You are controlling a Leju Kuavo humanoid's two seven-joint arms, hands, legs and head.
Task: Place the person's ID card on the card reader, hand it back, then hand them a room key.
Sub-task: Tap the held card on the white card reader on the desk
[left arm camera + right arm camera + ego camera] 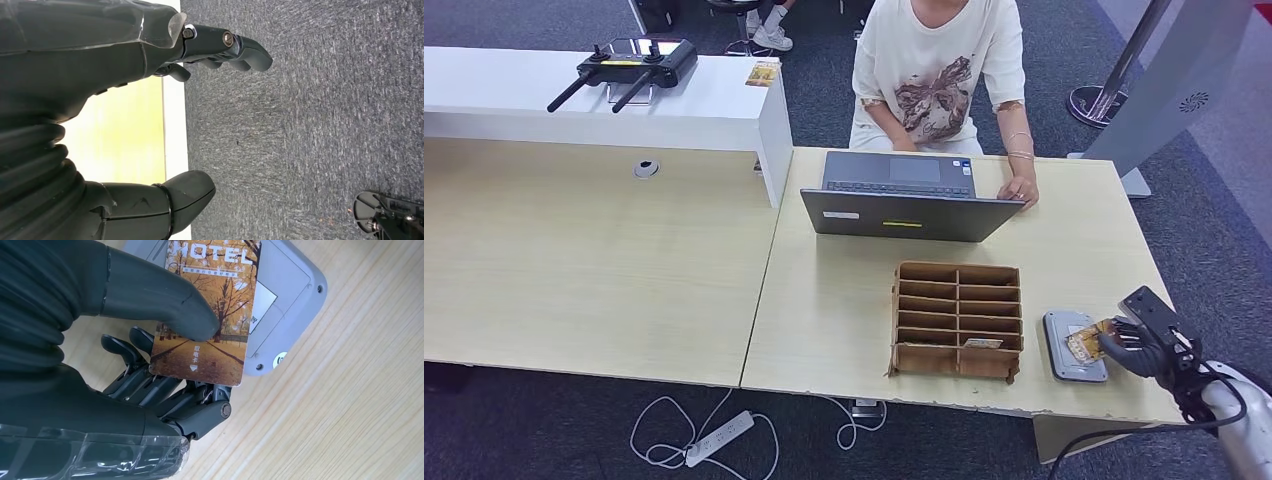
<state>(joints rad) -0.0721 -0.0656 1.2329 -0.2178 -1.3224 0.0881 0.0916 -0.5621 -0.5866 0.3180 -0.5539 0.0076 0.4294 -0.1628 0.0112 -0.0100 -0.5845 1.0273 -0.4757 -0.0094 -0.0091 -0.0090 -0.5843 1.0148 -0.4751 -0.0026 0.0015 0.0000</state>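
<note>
**Holding a card over the reader**

Pinching the card (210, 315) between thumb and fingers, your right hand (1146, 340) sits at the right end of the wooden desk (844, 310); the card shows an autumn tree scene with "HOTEL" printed on it, and it lies over the grey card reader (1064, 350); whether it touches the reader you cannot tell. Just beside the reader stands a cardboard sorter box (958, 320) with one card in a front slot; beyond it a person (939, 70) sits with a hand on an open laptop (904, 195). Your left hand (125, 115) hangs over grey carpet, holding nothing, fingers loosely apart.
</note>
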